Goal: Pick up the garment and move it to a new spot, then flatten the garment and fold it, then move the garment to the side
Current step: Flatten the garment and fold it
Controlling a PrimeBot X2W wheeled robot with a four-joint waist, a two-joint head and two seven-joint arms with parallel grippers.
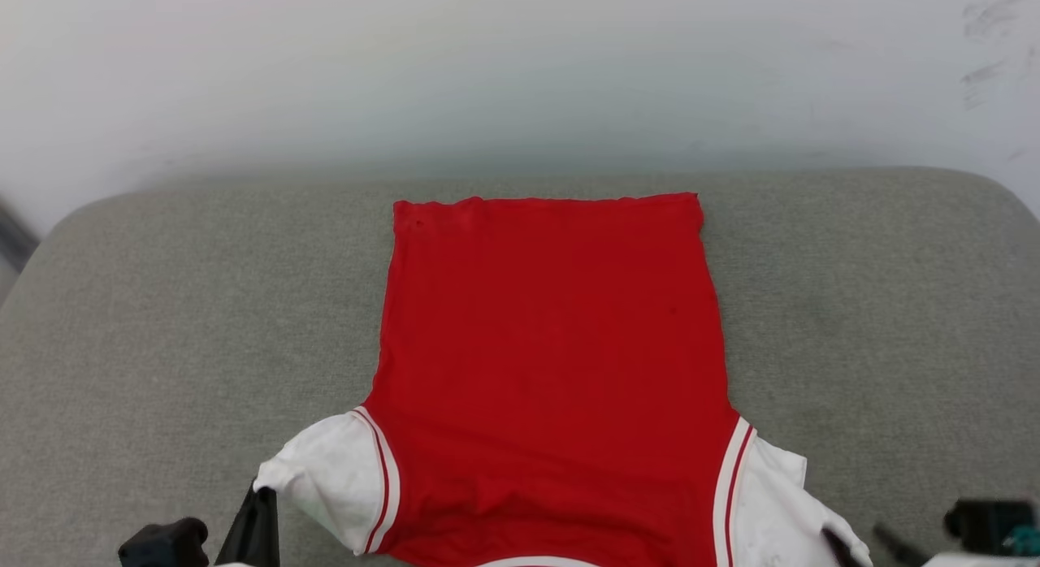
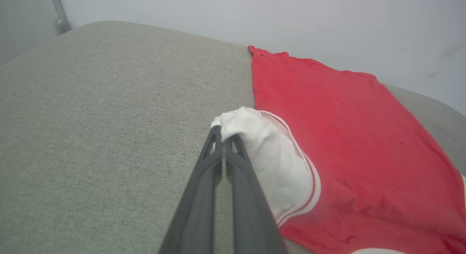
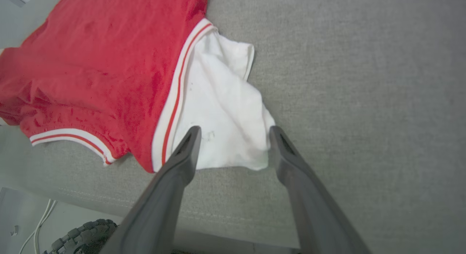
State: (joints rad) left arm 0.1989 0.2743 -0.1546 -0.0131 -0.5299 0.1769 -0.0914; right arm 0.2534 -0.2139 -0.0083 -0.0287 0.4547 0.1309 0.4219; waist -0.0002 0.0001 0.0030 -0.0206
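Garment [image 1: 552, 348] lies flat with its red body centred on the grey cushion [image 1: 162, 323]. Hem sits at 12 o'clock toward the pale wall [image 1: 487, 63], striped neck edge at 6 o'clock, cut by the head view's bottom. You see the white left sleeve [image 1: 333, 478] out at 8 o'clock, bunched at its tip. Your left gripper [image 2: 222, 134] is clamped on that tip, fingers pressed together with cloth pinched between. White right sleeve [image 3: 222, 112] lies creased on the cushion at 4 o'clock. Your right gripper [image 3: 233, 132] has fingers wide apart, straddling that sleeve's near corner and gripping nothing; you can't tell if the tips touch cloth. Past the cushion's near edge, the right wrist view shows a white cable [image 3: 40, 221] and a treaded wheel [image 3: 83, 235].
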